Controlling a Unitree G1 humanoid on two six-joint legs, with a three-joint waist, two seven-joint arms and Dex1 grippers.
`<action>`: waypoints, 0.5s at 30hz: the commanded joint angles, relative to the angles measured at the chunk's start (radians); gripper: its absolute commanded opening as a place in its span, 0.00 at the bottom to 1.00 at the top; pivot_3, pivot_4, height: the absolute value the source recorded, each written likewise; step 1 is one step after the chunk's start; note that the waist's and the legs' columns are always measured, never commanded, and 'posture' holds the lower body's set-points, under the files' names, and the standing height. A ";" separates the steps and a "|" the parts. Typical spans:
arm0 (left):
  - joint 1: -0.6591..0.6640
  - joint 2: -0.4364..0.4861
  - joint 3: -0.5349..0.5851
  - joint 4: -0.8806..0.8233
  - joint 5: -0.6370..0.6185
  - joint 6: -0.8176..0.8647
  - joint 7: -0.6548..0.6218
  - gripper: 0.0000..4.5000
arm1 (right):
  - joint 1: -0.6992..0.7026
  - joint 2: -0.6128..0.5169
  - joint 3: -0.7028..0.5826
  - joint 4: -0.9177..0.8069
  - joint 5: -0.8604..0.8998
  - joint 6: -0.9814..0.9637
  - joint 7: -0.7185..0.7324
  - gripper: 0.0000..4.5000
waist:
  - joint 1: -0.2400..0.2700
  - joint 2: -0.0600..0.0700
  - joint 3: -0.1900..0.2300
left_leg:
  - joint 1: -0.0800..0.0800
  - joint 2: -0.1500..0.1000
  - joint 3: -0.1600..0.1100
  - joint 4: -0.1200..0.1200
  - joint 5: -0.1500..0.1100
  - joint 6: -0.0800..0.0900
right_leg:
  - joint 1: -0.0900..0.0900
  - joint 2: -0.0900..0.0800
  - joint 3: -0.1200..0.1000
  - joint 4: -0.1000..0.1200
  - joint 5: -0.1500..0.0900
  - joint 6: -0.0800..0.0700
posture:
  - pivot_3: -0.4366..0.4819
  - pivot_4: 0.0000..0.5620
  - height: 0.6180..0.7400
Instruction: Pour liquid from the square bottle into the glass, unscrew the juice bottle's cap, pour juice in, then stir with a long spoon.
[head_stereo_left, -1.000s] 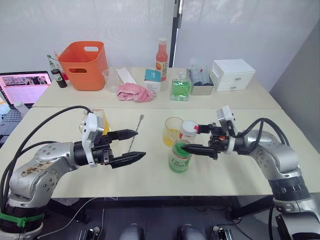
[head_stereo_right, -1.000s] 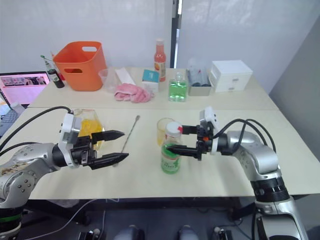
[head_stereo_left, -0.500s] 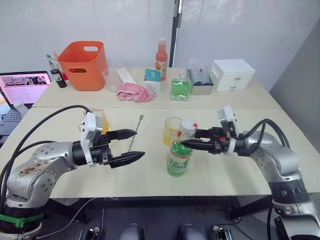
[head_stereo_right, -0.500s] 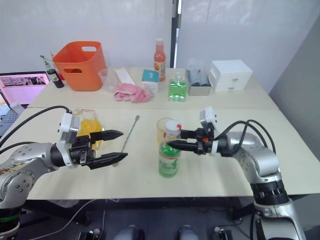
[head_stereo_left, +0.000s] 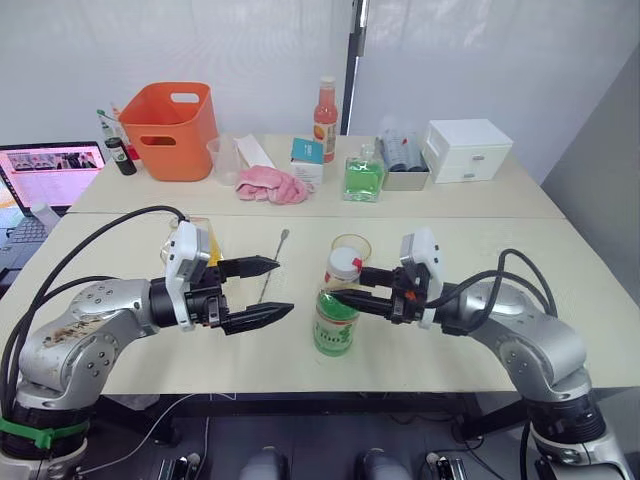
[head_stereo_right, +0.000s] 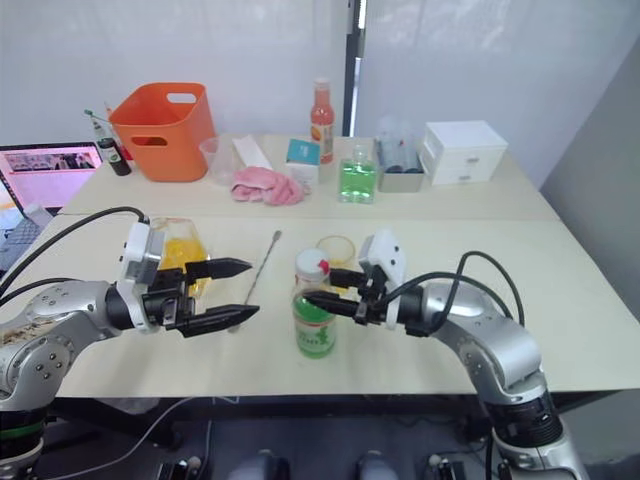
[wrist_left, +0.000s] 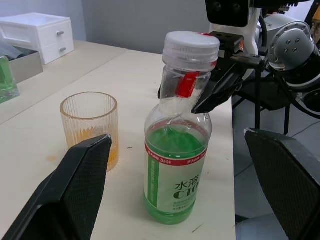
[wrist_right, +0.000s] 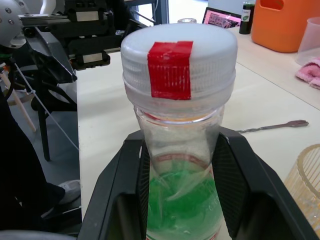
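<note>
Two claws faced the juice bottle (head_stereo_left: 335, 318): right claw (head_stereo_left: 345, 285) clenched its neck, left claw (head_stereo_left: 266, 290) gaped at 9 o'clock; label read "水 C10".

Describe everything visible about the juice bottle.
The slim clear plastic juice bottle stands upright on the pale table, half full of green liquid, wearing a green-and-white label. Its white ribbed screw cap is on, carrying a red strip. The right gripper is shut on its neck, beside the ribbed glass.
</note>
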 joint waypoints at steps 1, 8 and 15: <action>-0.025 0.003 -0.002 -0.002 0.003 -0.019 -0.016 1.00 | 0.007 -0.011 0.006 0.011 -0.031 -0.037 0.014 0.28 | 0.000 0.000 0.000 | 0.000 0.000 0.000 0.000 0.000 0.000 | 0.000 0.000 0.000 0.000 0.000 0.000 | 0.48 0.27 0.79; -0.043 0.007 -0.017 0.007 0.011 -0.018 -0.034 1.00 | -0.001 -0.011 0.017 0.055 -0.064 -0.078 0.028 0.28 | -0.001 0.000 0.000 | 0.001 0.000 0.000 0.000 0.000 0.000 | 0.001 0.000 0.000 0.000 0.000 0.000 | 0.48 0.27 0.79; -0.035 0.005 -0.030 0.037 0.045 -0.057 -0.086 1.00 | 0.014 -0.015 0.026 0.025 -0.068 -0.072 0.006 0.28 | 0.000 0.000 0.000 | 0.001 0.000 0.001 0.000 0.000 0.000 | 0.001 0.000 0.000 0.000 0.000 0.000 | 0.48 0.27 0.79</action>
